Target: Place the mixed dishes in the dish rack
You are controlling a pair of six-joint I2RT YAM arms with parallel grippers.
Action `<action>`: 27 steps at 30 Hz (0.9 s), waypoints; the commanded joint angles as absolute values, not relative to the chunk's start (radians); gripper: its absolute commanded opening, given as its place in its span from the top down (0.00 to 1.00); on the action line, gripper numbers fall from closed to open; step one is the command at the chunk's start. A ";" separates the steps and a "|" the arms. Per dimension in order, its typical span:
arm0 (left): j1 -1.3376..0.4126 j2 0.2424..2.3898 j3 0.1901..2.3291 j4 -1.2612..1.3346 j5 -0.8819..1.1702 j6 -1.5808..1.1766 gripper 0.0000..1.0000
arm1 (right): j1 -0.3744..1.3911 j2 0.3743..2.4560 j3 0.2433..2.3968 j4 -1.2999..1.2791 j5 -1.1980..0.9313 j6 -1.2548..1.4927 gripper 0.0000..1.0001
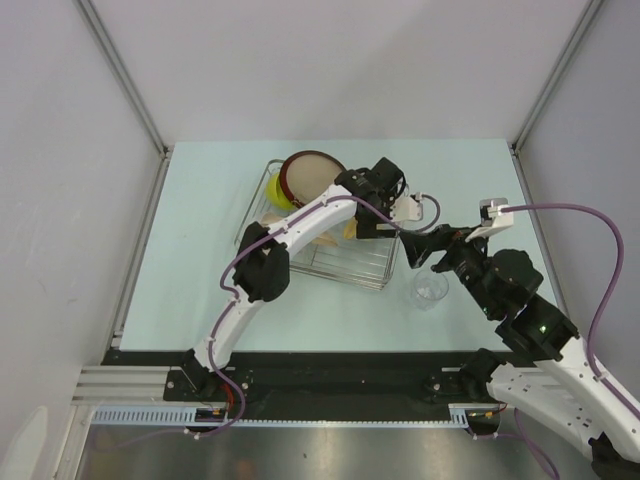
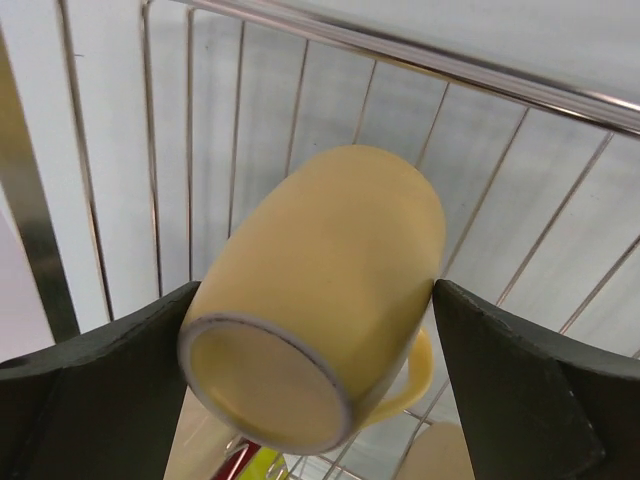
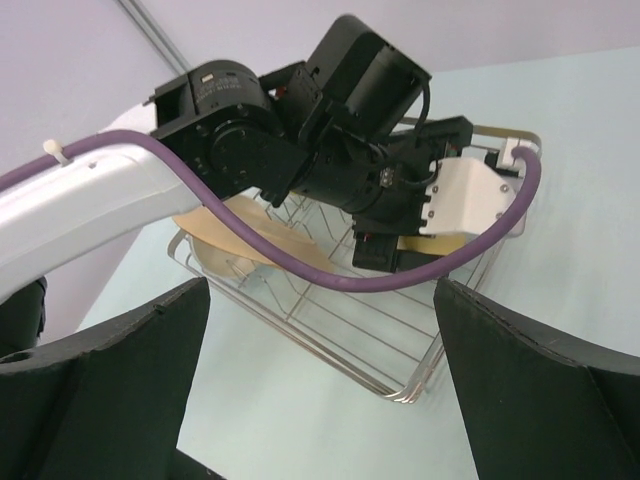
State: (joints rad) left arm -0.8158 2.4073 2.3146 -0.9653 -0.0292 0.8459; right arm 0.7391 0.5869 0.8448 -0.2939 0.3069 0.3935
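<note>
While the left gripper (image 2: pixel 318 292) is open around the pale yellow mug (image 2: pixel 330 250), one finger to each side of its body, the mug sits tilted, base toward the wrist camera, handle at the lower right and mouth turned toward the wires of the dish rack (image 2: pixel 420 57). That tilt probably leaves the mouth facing down into the rack so the mug can drain. From above, the left arm reaches over the rack's right end, which looks like the open section. The far-left end already holds the dark-red-rimmed beige plate (image 1: pixel 308 175) standing on edge with the lime-green bowl (image 1: pixel 276 188) beside it, and a beige plate (image 3: pixel 235 250) lies lower in the basket. The right gripper (image 3: pixel 322 285) is spread wide with nothing between its fingers. It hovers just off the rack's right end, seemingly held back to keep clear of the other arm. The small clear glass (image 1: pixel 430 290) stands near it on the table (image 1: pixel 200 250), not yet loaded.
</note>
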 commanded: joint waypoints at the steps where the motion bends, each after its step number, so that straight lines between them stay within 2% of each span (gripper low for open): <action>1: -0.815 2.306 2.310 -0.893 -0.043 0.830 0.00 | 0.736 0.598 0.831 -0.256 0.282 0.417 0.00; 14: -0.813 2.220 2.307 -0.830 -0.074 0.824 0.00 | 0.735 0.632 0.828 -0.300 0.310 0.373 0.00; 22: -0.805 2.036 2.281 -0.890 -0.049 0.762 0.00 | 0.747 0.851 0.919 -0.707 0.486 0.564 0.00; 27: -0.764 1.780 2.087 -0.888 -0.011 0.681 0.00 | 0.819 0.913 0.923 -0.918 0.592 0.780 0.00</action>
